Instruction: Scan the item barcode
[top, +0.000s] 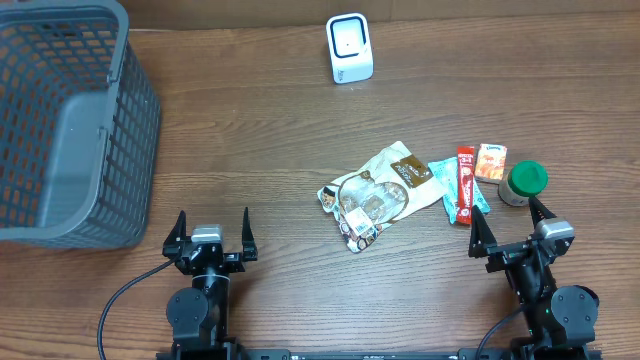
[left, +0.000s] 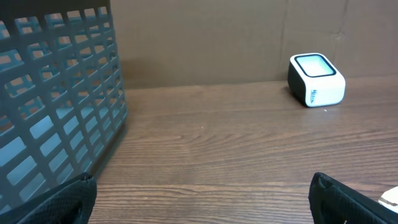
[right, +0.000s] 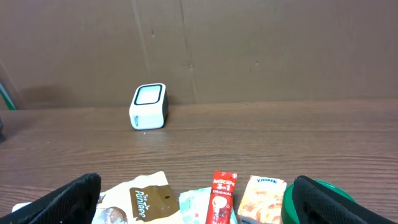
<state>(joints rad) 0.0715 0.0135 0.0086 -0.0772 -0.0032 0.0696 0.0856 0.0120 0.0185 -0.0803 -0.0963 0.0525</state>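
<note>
Sachet (top: 464, 185), red, right of centre, sits near the right gripper (top: 503, 215), gaping and empty; best pinched endwise, faces clear for scanner (top: 349, 47).

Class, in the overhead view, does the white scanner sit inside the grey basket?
No, the white scanner stands on the table, well to the right of the grey basket.
</note>
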